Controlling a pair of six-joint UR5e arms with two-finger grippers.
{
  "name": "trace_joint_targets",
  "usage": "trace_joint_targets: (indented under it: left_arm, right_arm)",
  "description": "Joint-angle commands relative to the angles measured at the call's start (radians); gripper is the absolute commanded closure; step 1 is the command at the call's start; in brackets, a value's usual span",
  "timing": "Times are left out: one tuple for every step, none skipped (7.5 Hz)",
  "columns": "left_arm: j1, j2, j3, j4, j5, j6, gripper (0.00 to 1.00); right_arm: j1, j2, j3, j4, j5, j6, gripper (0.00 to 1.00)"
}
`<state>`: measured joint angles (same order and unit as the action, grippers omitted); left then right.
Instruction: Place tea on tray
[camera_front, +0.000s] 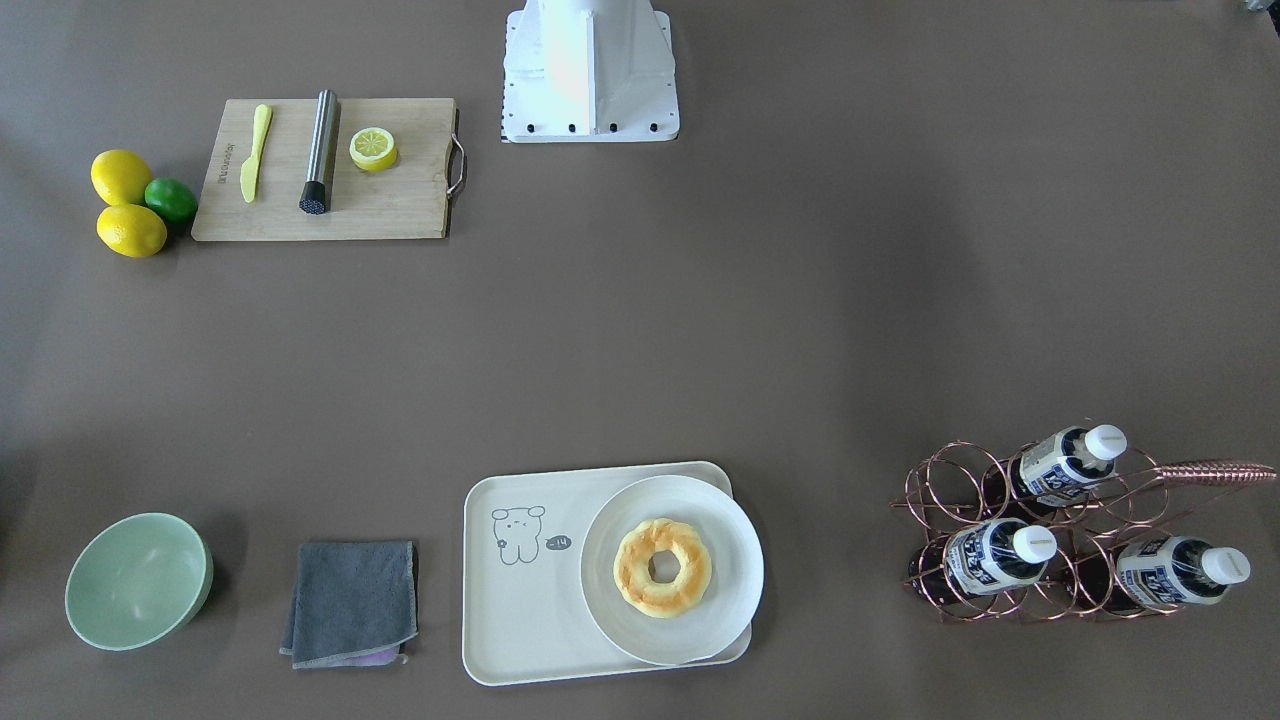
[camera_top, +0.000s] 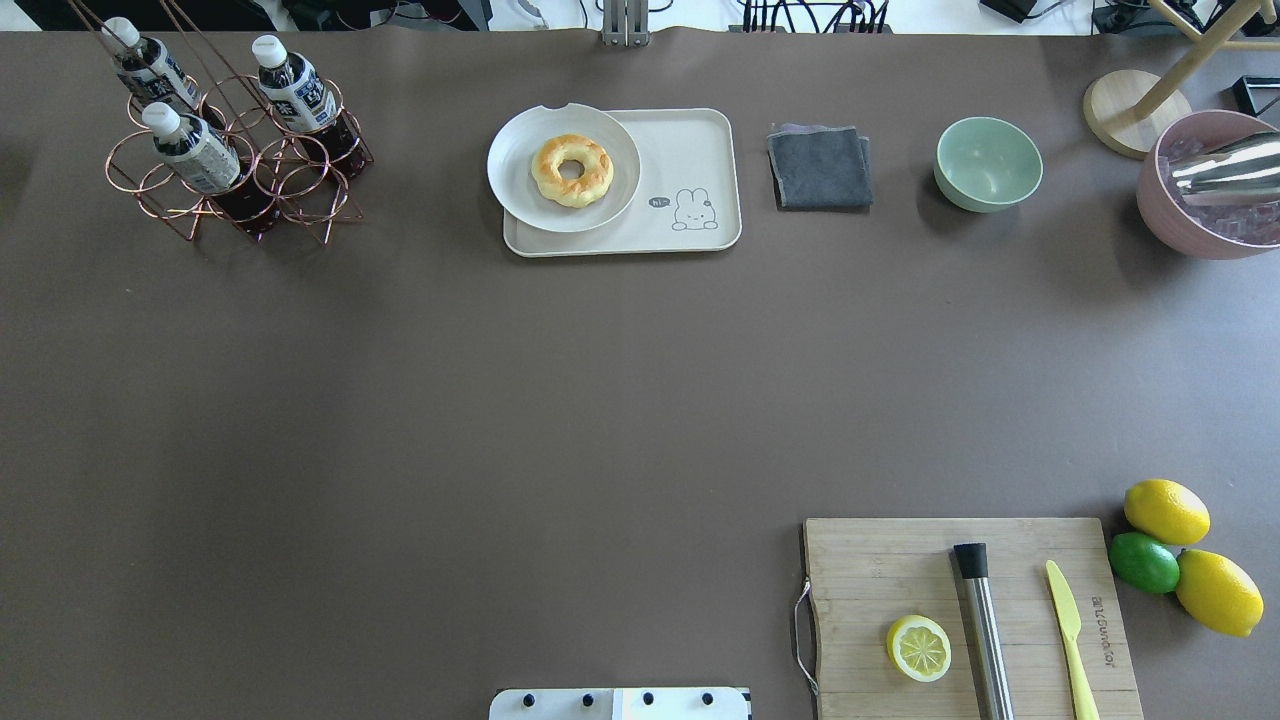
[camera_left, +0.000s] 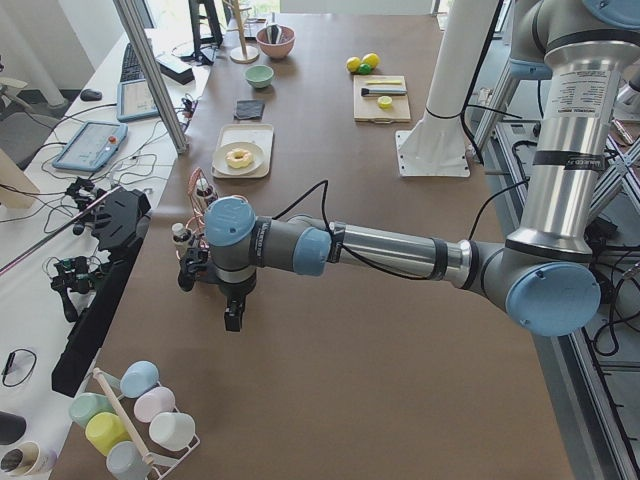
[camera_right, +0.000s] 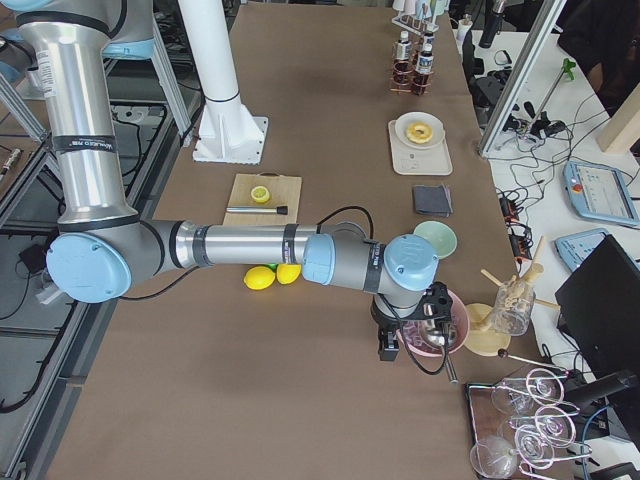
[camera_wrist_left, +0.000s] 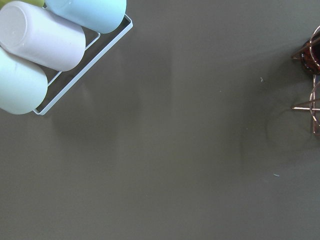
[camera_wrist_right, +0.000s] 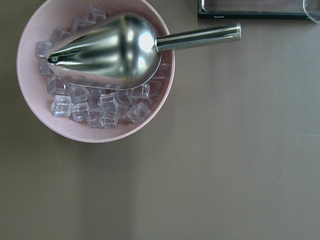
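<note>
Closest to the robot's base, on the right of the worktop, a wooden cutting board carries a lemon half, a steel muddler and a yellow knife. A lemon, a lime and a second lemon lie bunched just beside its right edge. Out at the worktop's ends, the left claw hangs over bare surface between a holder of pastel cups and the copper wire rack, and the right claw hangs by a pink bowl of ice with a metal scoop in it. Whether either claw is released or clenched cannot be told. Along the far edge sit a green bowl, a folded grey cloth, then the tray, with a round plate and a doughnut on its left part. The three tea bottles stand tilted in the rack at the far left, well apart from the tray
</note>
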<state>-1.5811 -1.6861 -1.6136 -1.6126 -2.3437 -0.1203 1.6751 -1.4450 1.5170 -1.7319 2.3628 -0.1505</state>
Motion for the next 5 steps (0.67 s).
trace_joint_targets:
  left_arm:
    - [0.058, 0.009, -0.167, 0.002, -0.003, -0.098, 0.02]
    - [0.075, 0.006, -0.228, -0.001, -0.003, -0.154, 0.02]
    - [0.143, 0.000, -0.294, -0.007, 0.015, -0.182, 0.02]
    - [0.185, -0.003, -0.336, -0.013, 0.027, -0.196, 0.02]
    - [0.202, -0.026, -0.339, -0.018, 0.027, -0.194, 0.02]
  right_arm:
    - [0.000, -0.002, 0.000, 0.000, 0.018, 0.000, 0.00]
    - [0.000, -0.002, 0.000, 0.000, 0.018, 0.002, 0.00]
    - [0.000, -0.002, 0.002, 0.000, 0.018, 0.005, 0.00]
    - [0.000, -0.002, 0.002, 0.000, 0.018, 0.005, 0.00]
    - [0.000, -0.002, 0.002, 0.000, 0.018, 0.006, 0.00]
